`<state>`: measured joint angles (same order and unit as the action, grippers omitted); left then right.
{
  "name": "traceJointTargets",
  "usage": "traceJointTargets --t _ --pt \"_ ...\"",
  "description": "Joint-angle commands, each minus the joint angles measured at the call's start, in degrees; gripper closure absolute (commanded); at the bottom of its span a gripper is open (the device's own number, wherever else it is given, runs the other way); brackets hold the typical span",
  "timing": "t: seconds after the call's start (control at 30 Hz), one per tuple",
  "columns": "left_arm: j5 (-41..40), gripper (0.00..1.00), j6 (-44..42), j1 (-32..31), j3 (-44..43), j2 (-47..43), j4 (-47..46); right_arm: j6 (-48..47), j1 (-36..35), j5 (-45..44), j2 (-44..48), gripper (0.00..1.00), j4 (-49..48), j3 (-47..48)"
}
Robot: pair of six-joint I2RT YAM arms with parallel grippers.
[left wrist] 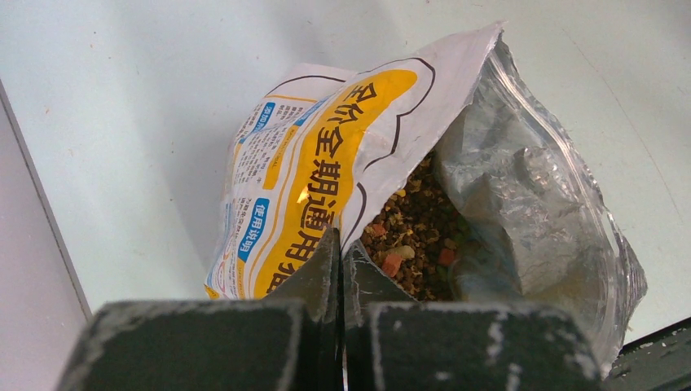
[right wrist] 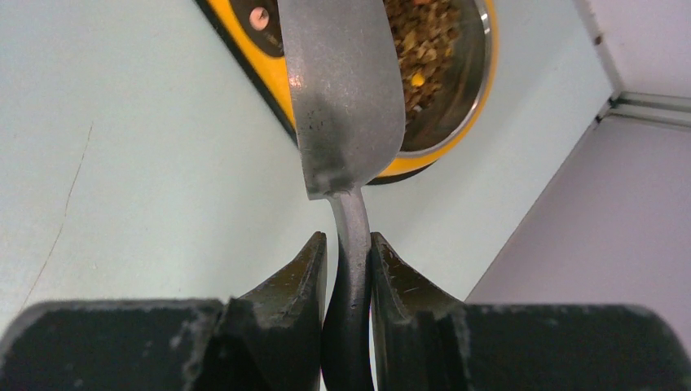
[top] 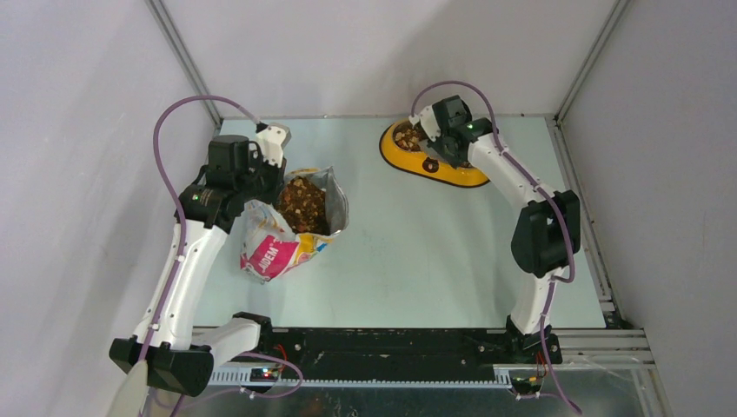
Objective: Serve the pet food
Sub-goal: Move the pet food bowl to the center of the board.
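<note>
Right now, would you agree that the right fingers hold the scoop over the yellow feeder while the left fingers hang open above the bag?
The left fingers are not open above the bag; they are shut, pinching its rim, as the left wrist view shows. The right fingers do hold the scoop over the yellow feeder.

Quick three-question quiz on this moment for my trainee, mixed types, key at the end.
1. True or false: the left gripper hangs open above the bag.
2. What does the right gripper hold? A) the bag B) the scoop, by its handle C) nothing
3. Fill in: besides the bag, pet food lies in the yellow feeder's ___.

Key:
1. False. It is shut on the bag's rim.
2. B.
3. bowl.
</note>
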<state>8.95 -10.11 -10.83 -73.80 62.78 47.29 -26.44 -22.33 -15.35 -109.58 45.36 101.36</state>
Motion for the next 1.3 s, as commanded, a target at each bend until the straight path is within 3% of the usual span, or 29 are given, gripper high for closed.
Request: traceJointTargets --t 0.0,0.43,0.97,1.27 --pt "1.2 1.00 0.0 0.6 -0.2 -2.9 -1.6 1.0 0.4 1.2 4.3 1.00 -1.7 -2.6" --pt "1.1 1.00 0.0 0.7 -0.2 -2.7 -1.6 0.2 0.8 -0.8 2.1 1.00 -5.7 -3.7" --pt "0.9 1.00 0.0 0.8 -0.4 -2.4 -1.5 -0.7 0.8 -0.7 -4.5 1.00 -7.0 6.1" --pt "1.1 1.00 0.0 1.0 -0.2 -2.5 -1.7 -6.2 -0.1 -4.4 3.4 1.00 -8.1 -3.0"
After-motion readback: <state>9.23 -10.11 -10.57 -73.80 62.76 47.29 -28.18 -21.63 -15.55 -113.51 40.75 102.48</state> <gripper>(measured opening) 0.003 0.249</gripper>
